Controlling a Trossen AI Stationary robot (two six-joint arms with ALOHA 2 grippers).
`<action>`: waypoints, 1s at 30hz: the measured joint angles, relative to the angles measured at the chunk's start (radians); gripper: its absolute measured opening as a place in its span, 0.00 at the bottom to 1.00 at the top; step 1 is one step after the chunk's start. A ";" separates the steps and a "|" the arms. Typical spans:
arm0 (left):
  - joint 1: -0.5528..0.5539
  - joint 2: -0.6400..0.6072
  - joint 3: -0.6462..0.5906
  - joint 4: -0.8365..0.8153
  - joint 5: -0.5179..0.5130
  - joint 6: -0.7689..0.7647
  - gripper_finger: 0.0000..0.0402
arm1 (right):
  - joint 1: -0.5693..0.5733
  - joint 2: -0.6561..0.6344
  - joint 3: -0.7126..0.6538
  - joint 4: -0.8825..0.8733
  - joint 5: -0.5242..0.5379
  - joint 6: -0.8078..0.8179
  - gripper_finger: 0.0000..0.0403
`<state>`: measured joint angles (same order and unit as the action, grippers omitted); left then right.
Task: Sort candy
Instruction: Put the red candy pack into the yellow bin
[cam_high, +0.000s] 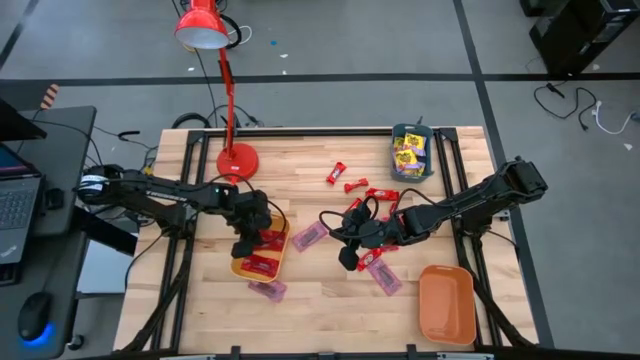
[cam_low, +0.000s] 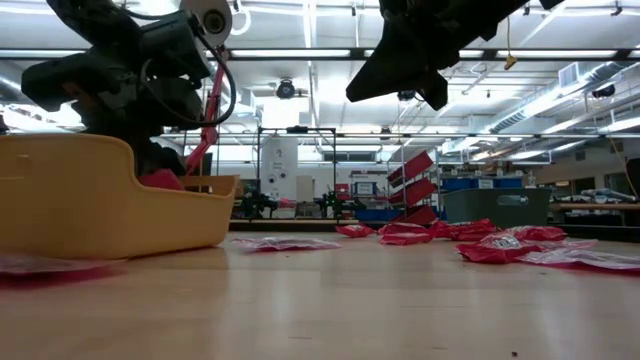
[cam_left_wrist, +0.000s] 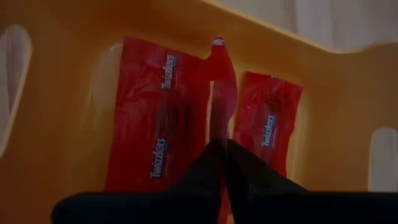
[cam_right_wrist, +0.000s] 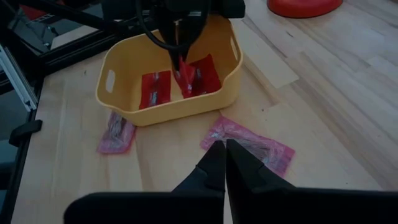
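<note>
While the left gripper (cam_left_wrist: 222, 146) hangs inside the yellow tray (cam_high: 243, 268) at the table's near left, its fingers pinch one red candy (cam_left_wrist: 221, 87) upright above two red candies (cam_left_wrist: 155, 118) lying flat on the tray floor. Right gripper (cam_right_wrist: 224, 149), fingers clenched with nothing between them, hovers over the table's middle above a pinkish-purple packet (cam_right_wrist: 249, 143); another such packet (cam_right_wrist: 115, 132) lies just beside the yellow tray. Loose red candies (cam_high: 350, 180) are scattered mid-table, yellow packets (cam_high: 410, 153) fill the teal tray (cam_high: 398, 132) at far right, orange tray (cam_high: 446, 305) at near right
</note>
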<state>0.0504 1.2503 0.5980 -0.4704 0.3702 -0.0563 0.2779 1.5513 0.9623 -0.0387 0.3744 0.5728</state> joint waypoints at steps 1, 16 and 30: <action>0.000 0.000 0.000 0.006 0.000 0.000 0.07 | 0.000 0.000 0.000 0.000 0.000 0.000 0.00; 0.000 -0.001 0.000 0.006 0.000 -0.033 0.27 | -0.006 0.054 0.000 0.057 0.079 -0.009 0.00; 0.000 -0.001 0.026 -0.029 0.031 -0.030 0.34 | -0.026 0.166 -0.001 0.210 0.051 -0.034 0.00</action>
<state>0.0505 1.2491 0.6236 -0.4992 0.4011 -0.0866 0.2520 1.7176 0.9617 0.1711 0.4259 0.5385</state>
